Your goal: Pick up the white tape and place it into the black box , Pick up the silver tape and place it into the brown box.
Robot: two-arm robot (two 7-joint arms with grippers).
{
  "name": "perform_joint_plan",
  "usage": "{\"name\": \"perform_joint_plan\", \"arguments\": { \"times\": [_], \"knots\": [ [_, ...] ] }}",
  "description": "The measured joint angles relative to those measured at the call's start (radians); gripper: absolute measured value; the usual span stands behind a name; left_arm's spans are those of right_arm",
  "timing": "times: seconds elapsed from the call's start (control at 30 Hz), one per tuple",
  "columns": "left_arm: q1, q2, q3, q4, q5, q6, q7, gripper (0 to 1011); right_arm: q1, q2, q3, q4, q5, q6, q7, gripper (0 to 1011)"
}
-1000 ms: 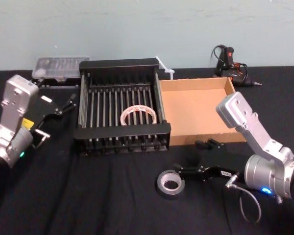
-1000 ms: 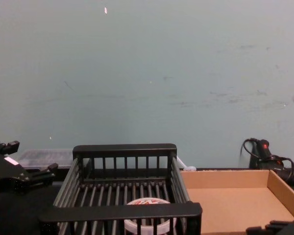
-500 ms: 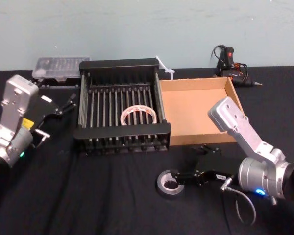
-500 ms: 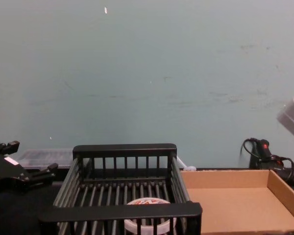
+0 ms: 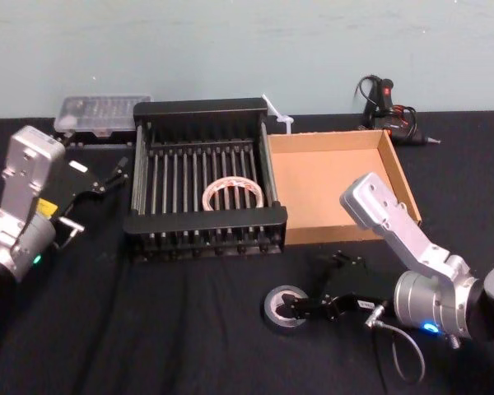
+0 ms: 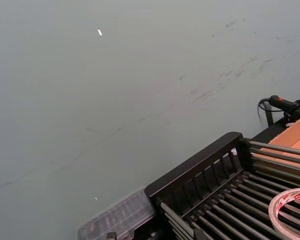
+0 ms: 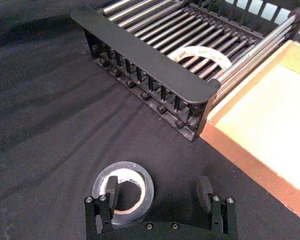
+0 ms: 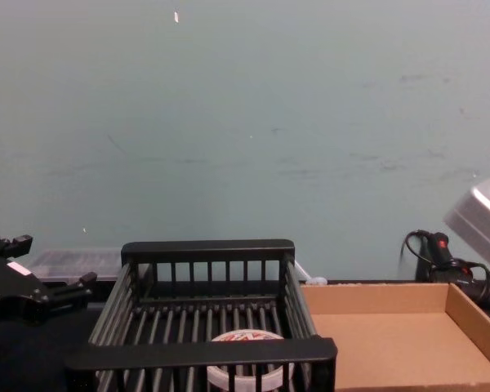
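The silver tape [image 5: 273, 303] [image 7: 124, 166] lies flat on the black cloth in front of the boxes. My right gripper [image 5: 317, 284] [image 7: 158, 191] is open and low over it. One finger hangs above the roll's hole and the other stands outside the roll, on the brown box's side. The white tape [image 5: 232, 180] [image 7: 210, 56] [image 8: 237, 376] [image 6: 290, 195] lies flat inside the black box [image 5: 206, 220] [image 7: 145, 60] [image 8: 204, 353]. To its right, the brown box [image 5: 403, 177] [image 7: 260, 125] [image 8: 392, 343] touches it and holds nothing. My left gripper [image 5: 100, 197] [image 8: 33, 269] hangs open left of the black box.
A clear plastic case [image 5: 103, 111] stands behind the black box at the back left. A tool with a cable [image 5: 387, 103] lies behind the brown box. A white strip [image 5: 276, 111] pokes up between the boxes' far corners. Bare black cloth spreads across the table's front.
My right gripper has moved left and come down over the silver tape, so one finger now hangs above its hole. The left arm and the white tape have not moved.
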Motion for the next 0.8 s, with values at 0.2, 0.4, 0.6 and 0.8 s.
{"name": "perform_joint_plan", "arguments": {
  "times": [0.2, 0.4, 0.6, 0.8],
  "knots": [
    [0.000, 0.000, 0.000, 0.000, 0.000, 0.000, 0.000, 1001, 0.003, -0.001, -0.007, 0.009, -0.004, 0.001, 0.003, 1002],
    [0.000, 0.000, 0.000, 0.000, 0.000, 0.000, 0.000, 1001, 0.009, -0.004, -0.013, 0.022, -0.008, 0.004, 0.005, 1002],
    [0.000, 0.000, 0.000, 0.000, 0.000, 0.000, 0.000, 1001, 0.016, -0.011, -0.018, 0.037, -0.014, 0.008, 0.005, 1002],
    [0.000, 0.000, 0.000, 0.000, 0.000, 0.000, 0.000, 1001, 0.022, -0.018, -0.024, 0.049, -0.021, 0.012, 0.005, 1002]
  ]
}}
